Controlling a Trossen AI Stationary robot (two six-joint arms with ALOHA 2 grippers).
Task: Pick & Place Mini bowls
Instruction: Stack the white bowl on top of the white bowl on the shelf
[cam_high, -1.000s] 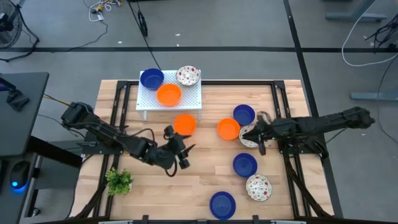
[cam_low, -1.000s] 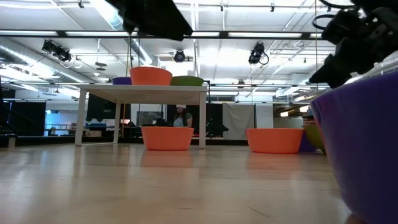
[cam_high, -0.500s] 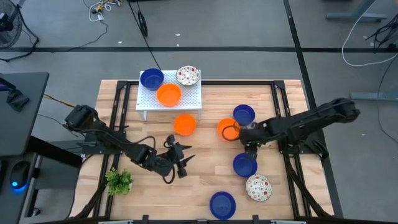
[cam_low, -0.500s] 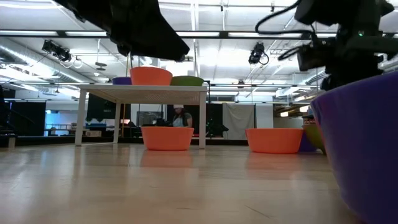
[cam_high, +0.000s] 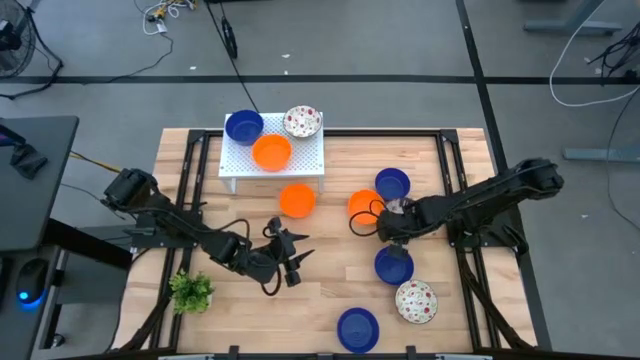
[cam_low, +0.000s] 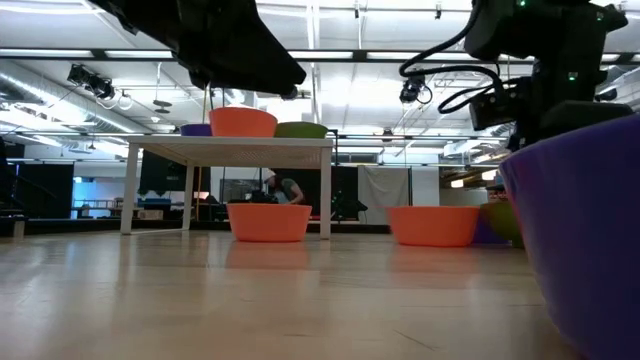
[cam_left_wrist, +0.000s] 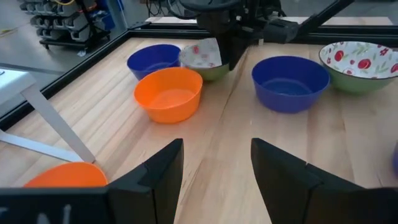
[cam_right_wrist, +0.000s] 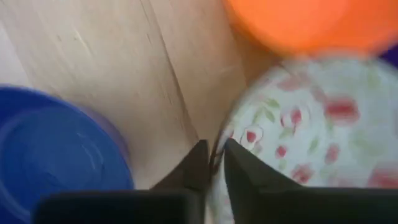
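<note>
Nearest the table's front edge I have a blue bowl (cam_high: 357, 328) sitting alone, with a speckled white bowl (cam_high: 416, 301) just up and to its right, and the small green plant (cam_high: 190, 291) off at the front left corner. Next in, another blue bowl (cam_high: 394, 265) rests on the wood, and level with it on my left side the left gripper (cam_high: 285, 254) hovers over bare table with its fingers (cam_left_wrist: 158, 171) spread apart, nothing between them. From that wrist camera I look across at an orange bowl (cam_left_wrist: 168, 94), a blue one behind it (cam_left_wrist: 152, 59) and the right arm working beyond. Moving on to mid-table, the right gripper (cam_high: 392, 226) is down over a speckled bowl (cam_right_wrist: 292, 118), its two fingers (cam_right_wrist: 198, 163) pinched on that bowl's rim, one on either side of the edge; the bowl sits touching the orange bowl (cam_high: 364, 205) and just beside the blue bowl (cam_high: 392, 184). A second orange bowl (cam_high: 295, 199) lies on the table just in front of the white rack (cam_high: 235, 160). Farthest away, up on the rack, I count three: a blue bowl (cam_high: 243, 126), an orange bowl (cam_high: 271, 151) and a speckled bowl (cam_high: 302, 121). In the low view a person (cam_low: 280, 187) shows in the room beyond.
</note>
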